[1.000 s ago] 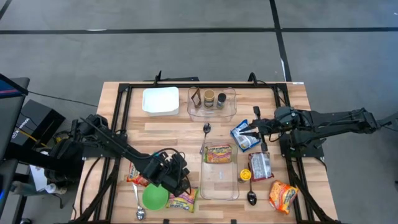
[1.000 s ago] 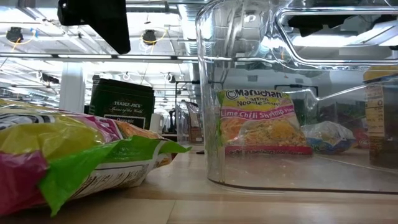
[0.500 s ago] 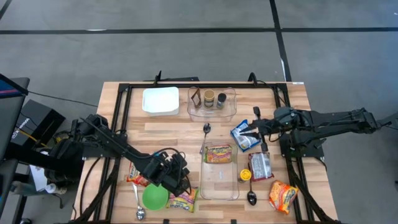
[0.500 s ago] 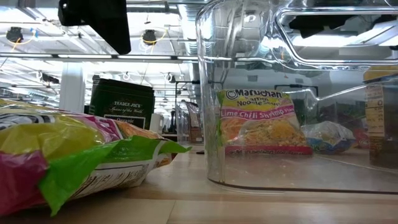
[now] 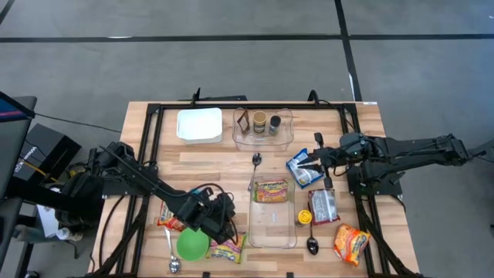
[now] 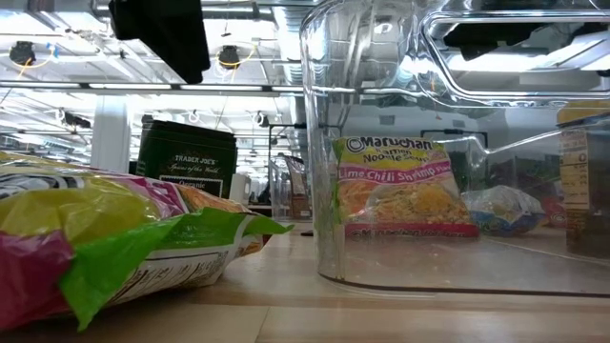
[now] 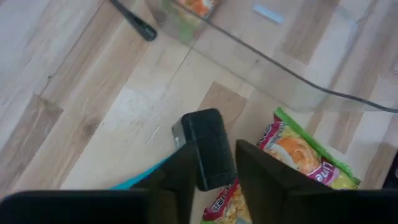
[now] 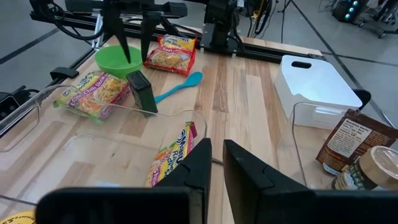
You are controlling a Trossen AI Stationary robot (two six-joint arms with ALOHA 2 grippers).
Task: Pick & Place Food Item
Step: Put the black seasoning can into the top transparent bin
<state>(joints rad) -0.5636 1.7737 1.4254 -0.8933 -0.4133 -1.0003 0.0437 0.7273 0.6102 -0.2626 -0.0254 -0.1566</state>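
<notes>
The left arm's dark bulk has slid slightly sideways in the low view. The left gripper (image 8: 132, 50) hangs with its fingers slightly apart above the dark box (image 8: 142, 93). The box stands upright near the table's (image 5: 208, 154) front edge, just beside the clear container (image 5: 251, 224) and a noodle packet (image 5: 226, 249). Farther back, toward the right edge, the right gripper (image 5: 309, 160) is almost closed and empty, beside a blue packet (image 5: 299, 171).

Noodle packets (image 5: 272, 191): six. Spoons (image 5: 256, 161): four. Clear bins (image 5: 272, 225): two. Green bowl (image 5: 192, 245): one.
</notes>
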